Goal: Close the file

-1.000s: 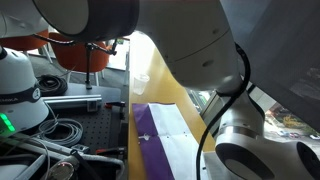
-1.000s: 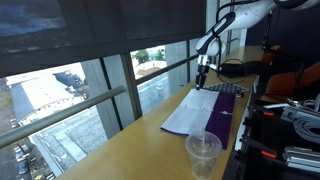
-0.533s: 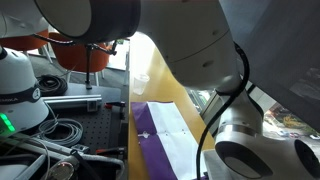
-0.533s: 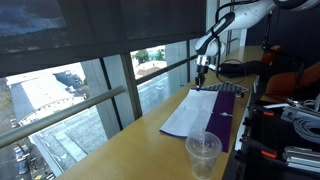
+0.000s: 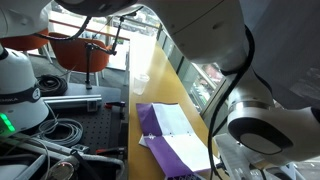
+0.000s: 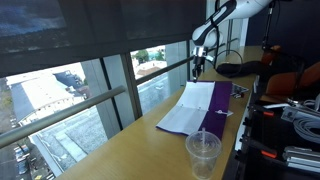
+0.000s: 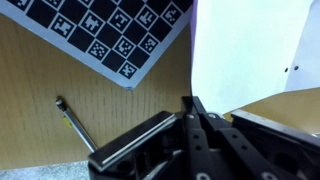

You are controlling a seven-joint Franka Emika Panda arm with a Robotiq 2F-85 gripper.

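The file lies open on the wooden table, with a purple cover strip beside white sheets. In an exterior view the file shows the same purple band and white page, partly behind the arm. My gripper hangs over the file's far end, by the window. In the wrist view the gripper is shut, its fingertips pinching the edge of a white sheet that rises up from them. That end of the file is lifted off the table.
A clear plastic cup stands at the table's near end. A checkerboard sheet and a thin metal rod lie on the wood near the gripper. Cables and a white device sit beside the table; a window rail runs along one edge.
The jaws have closed on the file's edge. The gripper has risen, drawing the file's far end up and shifting the file on the table.
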